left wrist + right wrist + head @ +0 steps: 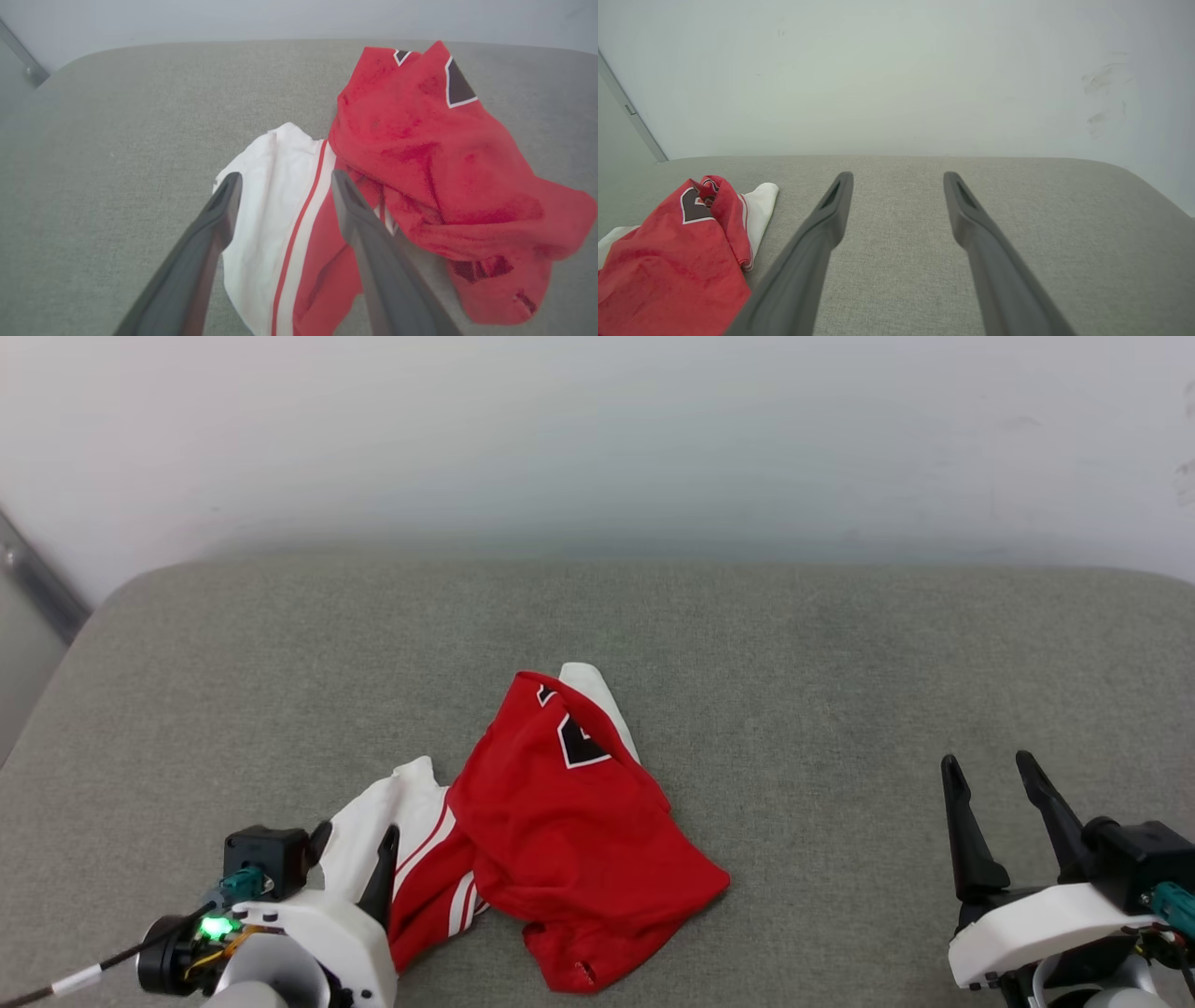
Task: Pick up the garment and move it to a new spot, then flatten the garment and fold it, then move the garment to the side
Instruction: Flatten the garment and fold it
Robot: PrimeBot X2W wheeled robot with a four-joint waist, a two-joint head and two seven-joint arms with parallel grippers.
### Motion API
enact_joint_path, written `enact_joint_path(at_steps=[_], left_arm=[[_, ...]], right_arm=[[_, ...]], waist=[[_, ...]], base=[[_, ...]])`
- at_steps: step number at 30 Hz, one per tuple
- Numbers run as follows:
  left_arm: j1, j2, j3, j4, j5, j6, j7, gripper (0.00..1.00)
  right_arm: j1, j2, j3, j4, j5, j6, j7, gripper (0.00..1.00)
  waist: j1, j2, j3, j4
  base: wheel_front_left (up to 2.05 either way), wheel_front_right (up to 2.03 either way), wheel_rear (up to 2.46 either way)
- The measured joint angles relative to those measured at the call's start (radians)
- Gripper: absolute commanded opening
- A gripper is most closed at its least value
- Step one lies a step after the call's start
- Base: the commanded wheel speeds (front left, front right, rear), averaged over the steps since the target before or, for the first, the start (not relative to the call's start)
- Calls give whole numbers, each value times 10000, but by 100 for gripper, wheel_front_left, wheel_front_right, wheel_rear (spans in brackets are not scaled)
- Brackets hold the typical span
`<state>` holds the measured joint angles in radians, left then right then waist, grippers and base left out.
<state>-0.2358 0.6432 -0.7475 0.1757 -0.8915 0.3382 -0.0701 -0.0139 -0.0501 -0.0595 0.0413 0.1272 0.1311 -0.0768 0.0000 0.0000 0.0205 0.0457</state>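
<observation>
Lying crumpled on the grey fabric-covered worktop (840, 653) is the garment (569, 821), a red jersey-style T-shirt, bunched into a loose heap at the near left of centre. The red body forms the bulk of the heap, with part of the black, white-edged lettering (579, 742) showing near its far end. One white sleeve (373, 831) with red-and-white striped trim spreads toward the robot's left, and a second patch of white cloth (597, 695) shows at the far edge. The garment is neither flattened nor folded.

The left gripper (286, 177) is over the white sleeve. Its jaws stand apart and grasp nothing, and the sleeve and trim lie between and beneath the two dark fingers (210, 233).

The right gripper (988, 762) is well apart from the garment, over bare worktop at the near right. Its jaws are spread wide and empty.

A pale wall (597, 429) rises behind the worktop, with a grey strip (37, 579) running along it at the far left.
</observation>
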Motion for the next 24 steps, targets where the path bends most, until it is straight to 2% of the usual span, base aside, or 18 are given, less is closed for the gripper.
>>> enact_joint_path(at_steps=[7,17,22,24], left_arm=[[-396,-616,337,-600,934,153,-1687,100],[-238,-1214,1475,-1103,2048,226,-1900,100],[-105,-1262,1678,-1177,2454,71,-1904,100],[-132,-1411,1680,-1202,2623,-58,-1914,100]], right_arm=[[183,0,-58,-245,-58,-2,215,100],[299,2,-176,-184,-23,-2,721,100],[103,-2,-36,577,169,-2,2102,100],[-437,-10,422,865,234,-2,3218,100]], waist=[[0,0,-297,18],[-1,0,-354,179],[0,0,-275,601],[0,0,-126,940]], base=[[0,0,0],[0,0,0],[0,0,0],[0,0,0]])
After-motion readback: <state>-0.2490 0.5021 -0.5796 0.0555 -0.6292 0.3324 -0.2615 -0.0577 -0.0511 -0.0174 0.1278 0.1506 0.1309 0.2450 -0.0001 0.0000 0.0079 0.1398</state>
